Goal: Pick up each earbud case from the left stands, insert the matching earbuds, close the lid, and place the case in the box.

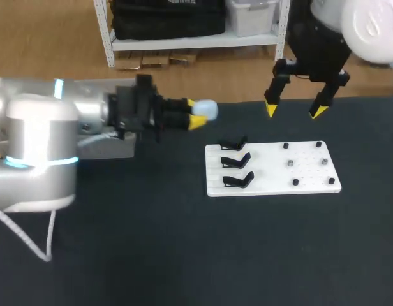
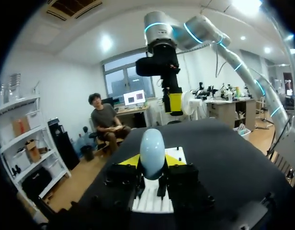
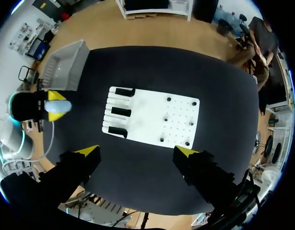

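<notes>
Head view: the left gripper (image 1: pixel 195 113) grips a pale blue case (image 1: pixel 209 109) in the air, left of the white board (image 1: pixel 273 185). The left arm hides most of the grey box (image 1: pixel 117 145). The right gripper (image 1: pixel 296 109) hangs spread wide.

Left wrist view: the case (image 2: pixel 152 152) is smooth, egg-shaped and upright between the tips.

Right wrist view: the box (image 3: pixel 66 64) shows whole, near the case. Three black stands (image 3: pixel 119 111) line the board's edge.

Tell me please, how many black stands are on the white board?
3, in a column along the left edge of the white board: the far stand, the middle stand, the near stand. All are empty; none seems hidden.
</notes>
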Controlling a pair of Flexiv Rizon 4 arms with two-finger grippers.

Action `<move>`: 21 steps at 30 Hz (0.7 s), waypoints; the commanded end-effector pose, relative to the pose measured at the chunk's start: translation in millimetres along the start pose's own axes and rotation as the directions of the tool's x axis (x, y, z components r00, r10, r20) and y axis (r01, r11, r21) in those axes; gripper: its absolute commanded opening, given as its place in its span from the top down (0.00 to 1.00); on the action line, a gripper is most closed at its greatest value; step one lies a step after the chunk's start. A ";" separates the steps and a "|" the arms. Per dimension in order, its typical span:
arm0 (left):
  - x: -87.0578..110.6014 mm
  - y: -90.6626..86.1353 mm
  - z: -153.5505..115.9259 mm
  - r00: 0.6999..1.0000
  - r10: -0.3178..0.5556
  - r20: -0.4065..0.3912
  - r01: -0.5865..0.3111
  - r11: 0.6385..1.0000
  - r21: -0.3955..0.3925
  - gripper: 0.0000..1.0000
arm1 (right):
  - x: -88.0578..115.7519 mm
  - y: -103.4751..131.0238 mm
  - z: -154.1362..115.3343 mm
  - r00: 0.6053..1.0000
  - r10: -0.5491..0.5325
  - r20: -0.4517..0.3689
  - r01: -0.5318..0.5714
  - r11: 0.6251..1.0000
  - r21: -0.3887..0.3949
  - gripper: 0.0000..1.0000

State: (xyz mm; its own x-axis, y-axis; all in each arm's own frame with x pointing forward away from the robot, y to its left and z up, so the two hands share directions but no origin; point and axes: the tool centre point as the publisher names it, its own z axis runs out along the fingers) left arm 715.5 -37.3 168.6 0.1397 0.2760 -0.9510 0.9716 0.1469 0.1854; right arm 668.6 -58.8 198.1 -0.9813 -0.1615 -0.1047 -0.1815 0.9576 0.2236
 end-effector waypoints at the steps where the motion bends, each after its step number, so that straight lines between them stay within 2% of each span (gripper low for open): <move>1: -8.6 6.2 -60.1 0.997 0.003 -0.072 -0.011 0.993 -0.117 1.00 | 4.9 -0.3 0.2 0.997 0.002 0.077 -0.002 1.000 0.002 0.00; 7: 0.4 40.8 -102.3 0.984 -0.043 -0.171 0.004 0.974 -0.226 1.00 | 4.9 -0.3 0.2 0.997 0.002 0.077 -0.002 1.000 0.002 0.00; 12: 13.6 63.8 -135.8 0.960 -0.110 -0.256 0.030 0.954 -0.299 1.00 | 4.9 -0.3 0.2 0.997 0.002 0.077 -0.002 1.000 0.002 0.00; 16: 39.3 81.6 -159.1 0.935 -0.213 -0.285 0.090 0.916 -0.390 1.00 | 4.9 -0.3 0.2 0.997 0.002 0.077 -0.002 1.000 0.002 0.00; 18: 57.6 90.3 -169.5 0.927 -0.293 -0.236 0.164 0.880 -0.445 1.00 | 4.9 -0.3 0.2 0.997 0.002 0.077 -0.002 1.000 0.002 0.00; 19: 66.6 93.5 -172.6 0.916 -0.311 -0.254 0.171 0.875 -0.453 1.00 | 4.9 -0.3 0.2 0.997 0.002 0.077 -0.002 1.000 0.002 0.00; 21: 83.6 101.1 -178.8 0.902 -0.361 -0.238 0.210 0.848 -0.487 1.00 | 4.9 -0.3 0.2 0.997 0.002 0.077 -0.002 1.000 0.002 0.00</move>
State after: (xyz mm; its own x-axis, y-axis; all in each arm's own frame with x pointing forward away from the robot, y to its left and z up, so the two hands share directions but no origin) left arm 779.8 166.8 165.3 -0.2378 0.4450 -0.8634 0.7770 0.6205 0.1058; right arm 667.0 -58.4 197.6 -0.9748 -0.1444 -0.1702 -0.1808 0.9580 0.2225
